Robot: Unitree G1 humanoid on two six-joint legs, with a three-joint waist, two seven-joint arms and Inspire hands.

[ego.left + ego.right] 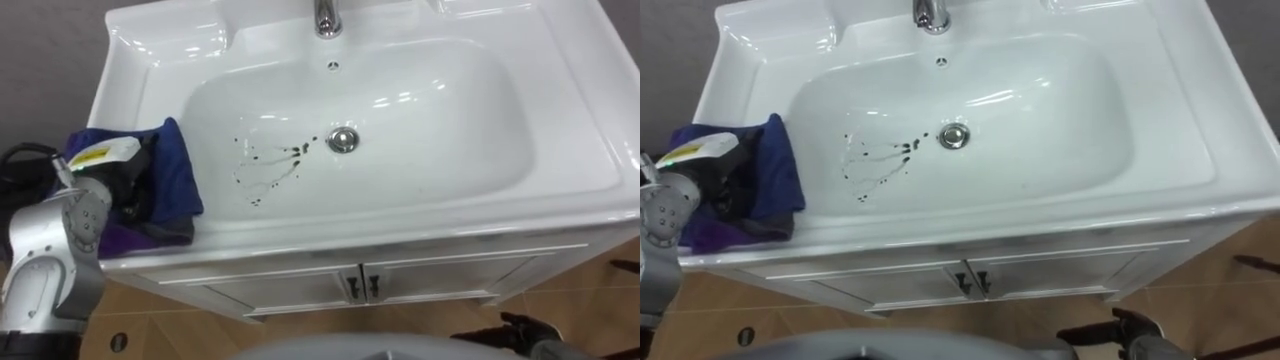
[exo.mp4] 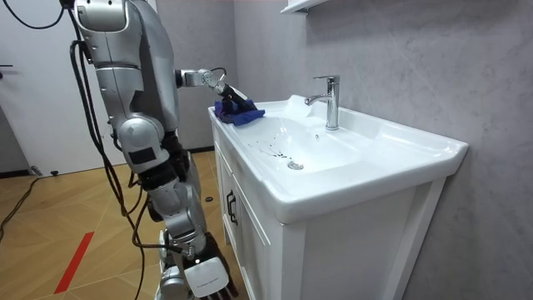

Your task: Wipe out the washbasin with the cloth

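A white basin [image 1: 570, 110] has dark smears [image 1: 268, 165] on its bowl, left of the drain [image 1: 342, 140]. A bunched blue cloth [image 1: 182, 170] lies on the basin's left rim, outside the bowl. My left hand [image 1: 128, 188] rests on that cloth with its dark fingers spread open among the folds. In the room view the left hand [image 2: 223, 86] reaches to the cloth [image 2: 241, 115] at the far end of the basin. My right hand [image 2: 202, 279] hangs low beside the cabinet, away from the basin.
A chrome tap [image 1: 327, 18] stands at the back of the basin. Below is a white cabinet with two doors [image 1: 360, 285]. I stand at the basin's front on a wooden floor, with a grey wall behind the tap.
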